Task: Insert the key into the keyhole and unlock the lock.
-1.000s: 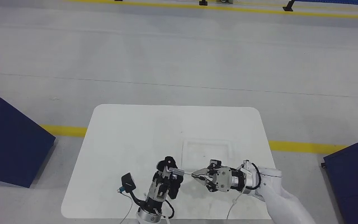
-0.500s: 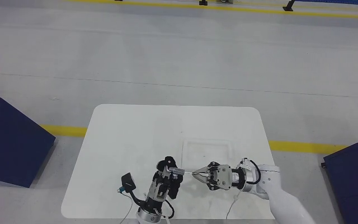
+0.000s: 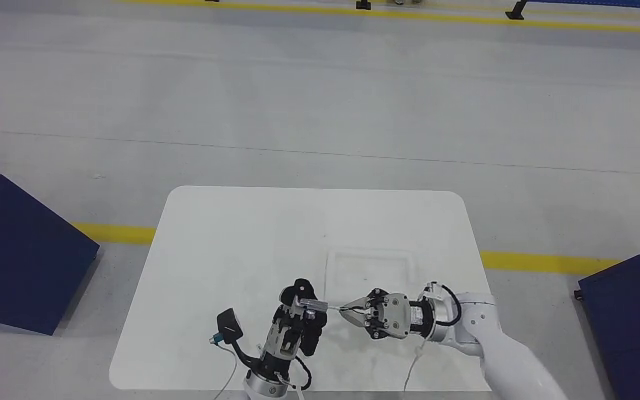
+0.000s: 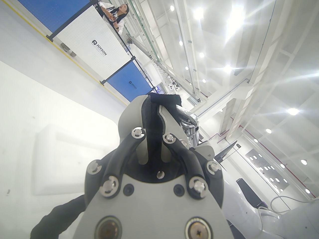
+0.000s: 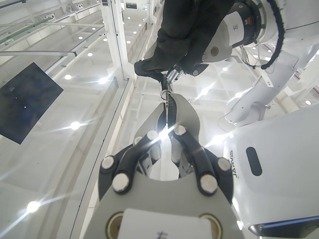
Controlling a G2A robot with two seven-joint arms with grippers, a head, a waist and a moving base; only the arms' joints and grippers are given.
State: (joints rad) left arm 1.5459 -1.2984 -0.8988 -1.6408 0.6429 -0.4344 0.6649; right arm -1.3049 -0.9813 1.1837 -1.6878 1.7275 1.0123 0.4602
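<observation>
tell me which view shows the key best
Right wrist view: the key sits pinched in the right end effector, tip toward the lock. The top view reduces it to a thin sliver. The left wrist view shows only a bit of the lock's metal body.

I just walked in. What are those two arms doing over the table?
The left gripper is shut on a small metal lock and holds it over the white table. The right gripper pinches the key and points it at the lock, right up close. From these views I can't tell whether the key has gone in yet.
</observation>
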